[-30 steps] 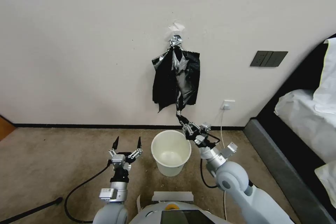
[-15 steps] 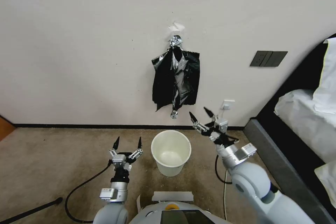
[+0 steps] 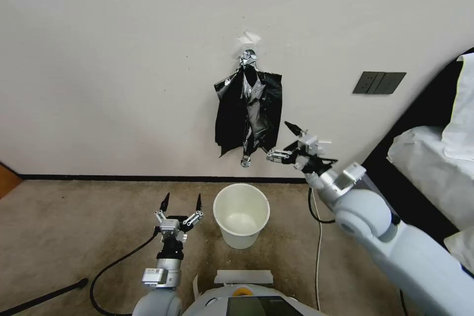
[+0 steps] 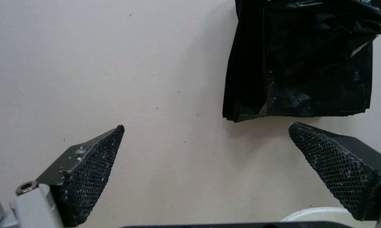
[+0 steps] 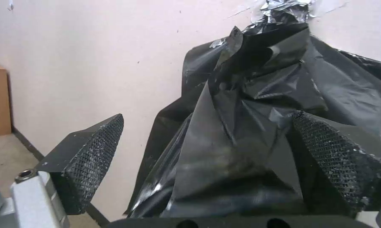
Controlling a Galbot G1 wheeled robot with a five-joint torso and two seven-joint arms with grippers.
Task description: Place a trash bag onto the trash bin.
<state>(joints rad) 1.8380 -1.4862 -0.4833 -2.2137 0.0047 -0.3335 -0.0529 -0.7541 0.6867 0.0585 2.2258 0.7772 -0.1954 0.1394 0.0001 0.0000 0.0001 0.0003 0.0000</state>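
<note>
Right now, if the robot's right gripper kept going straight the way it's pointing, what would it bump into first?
Most likely the black bags hanging on the wall. The right gripper, open, points at them, though how near is unclear.

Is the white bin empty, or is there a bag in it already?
Empty. The trash bin stands upright on the carpet, its bare cream inside and bottom visible. No black bag lines it.

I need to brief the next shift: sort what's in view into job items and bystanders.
Job: trash bag, the front one of the black bags hanging on the wall; trash bin on the carpet below; right gripper, open beside the bags; left gripper, open, low beside the bin.

Bystanders: bed, switch panel, socket.
</note>
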